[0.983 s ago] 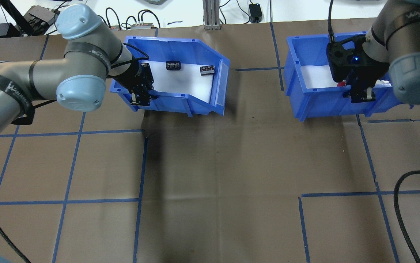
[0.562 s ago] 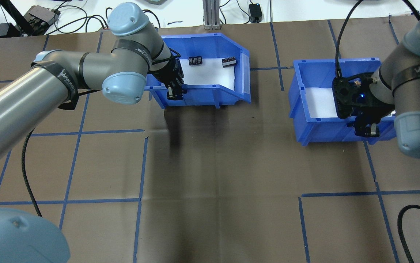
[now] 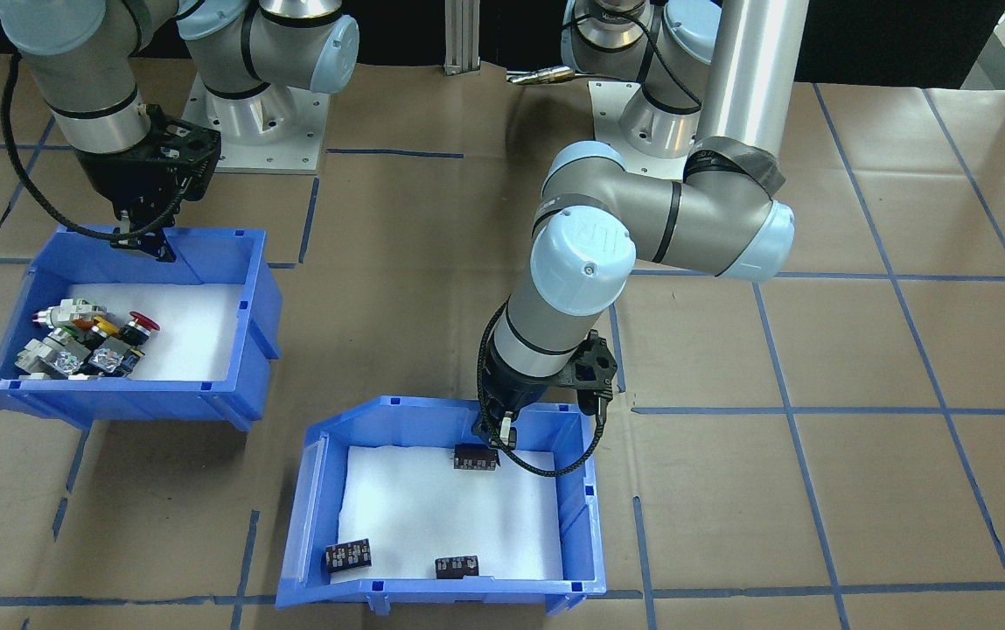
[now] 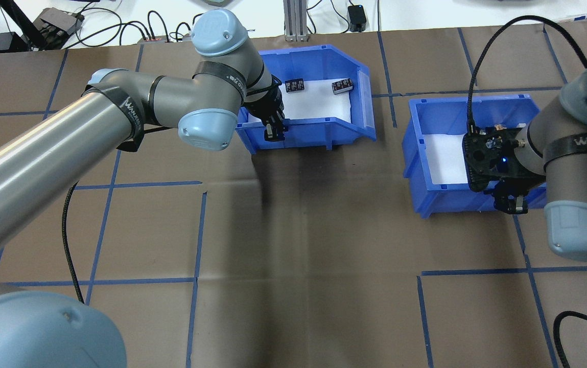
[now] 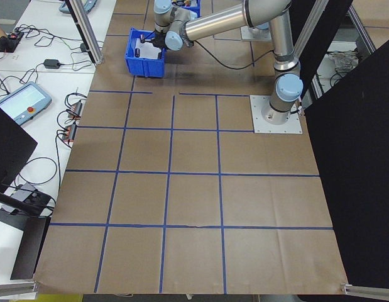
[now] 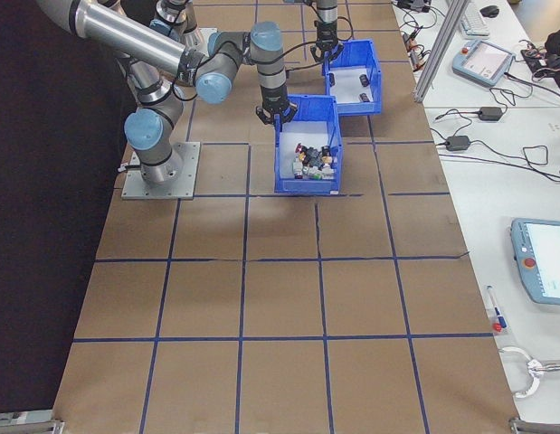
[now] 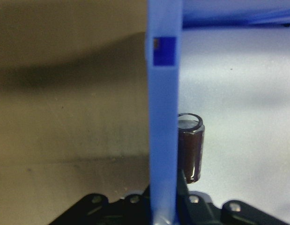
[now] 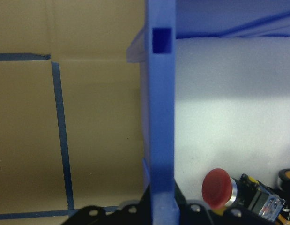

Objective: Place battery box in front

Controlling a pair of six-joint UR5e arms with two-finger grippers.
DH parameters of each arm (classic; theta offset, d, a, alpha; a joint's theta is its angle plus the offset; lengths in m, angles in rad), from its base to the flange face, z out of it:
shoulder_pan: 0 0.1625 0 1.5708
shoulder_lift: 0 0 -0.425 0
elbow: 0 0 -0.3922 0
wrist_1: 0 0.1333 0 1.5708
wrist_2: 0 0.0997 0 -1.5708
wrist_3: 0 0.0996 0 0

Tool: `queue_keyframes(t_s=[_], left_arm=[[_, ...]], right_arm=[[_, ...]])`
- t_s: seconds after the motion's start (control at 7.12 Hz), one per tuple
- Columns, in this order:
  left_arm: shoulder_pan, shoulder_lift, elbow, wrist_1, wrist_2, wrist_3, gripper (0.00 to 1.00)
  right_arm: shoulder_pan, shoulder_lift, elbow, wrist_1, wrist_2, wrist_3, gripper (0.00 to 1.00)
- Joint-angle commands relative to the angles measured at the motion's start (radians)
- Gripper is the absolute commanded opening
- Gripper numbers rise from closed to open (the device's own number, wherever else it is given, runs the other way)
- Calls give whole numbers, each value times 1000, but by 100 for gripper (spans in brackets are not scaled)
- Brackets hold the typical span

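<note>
- The left arm (image 4: 68, 138) reaches across the table (image 4: 303, 255) to the battery box (image 4: 319, 134).
- The left gripper (image 4: 273, 131) sits on the near wall of the battery box, close to the box's left corner in the overhead view. Its fingers pinch that wall, one on the outside and one on the inside.
- In the left wrist view the blue wall (image 7: 162, 140) runs straight up between the fingers, so the gripper is closed tight on it.
- The battery box is at the far side of the table, near the middle, with its open front turned to the right in the overhead view.
- White foam (image 3: 441, 516) covers its floor. Three small dark cells lie on it: one cell (image 3: 475, 458) just beside the left gripper, and two cells (image 3: 347, 556) along the far wall.
- A gap of brown table lies between the two boxes.
- The switch box (image 4: 428, 153) stands to the right, closer to the robot than the battery box.
- Bright switches (image 3: 87, 339) are piled in one end of it, a red button (image 8: 219, 187) among them.
- The right gripper (image 4: 512, 200) pinches the near wall of the switch box in the same way, closed tight on it.
</note>
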Motion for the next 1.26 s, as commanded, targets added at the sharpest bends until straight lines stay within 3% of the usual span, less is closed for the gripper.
queue_keyframes(t_s=[0.0, 0.14, 0.42, 0.7, 1.12], left_arm=[[-27, -18, 17, -6, 11, -21, 24], [-30, -22, 13, -19, 34, 2, 99], [-31, 8, 13, -67, 25, -10, 100], [1, 105, 10, -190, 26, 54, 100], [151, 247, 46, -495, 34, 589, 100]], right_arm=[[1, -14, 3, 4, -3, 0, 0], [1, -15, 4, 7, -3, 0, 0], [1, -15, 4, 16, -5, 0, 0], [10, -26, 24, 61, 0, 0, 0], [24, -148, 96, 127, 7, 13, 0]])
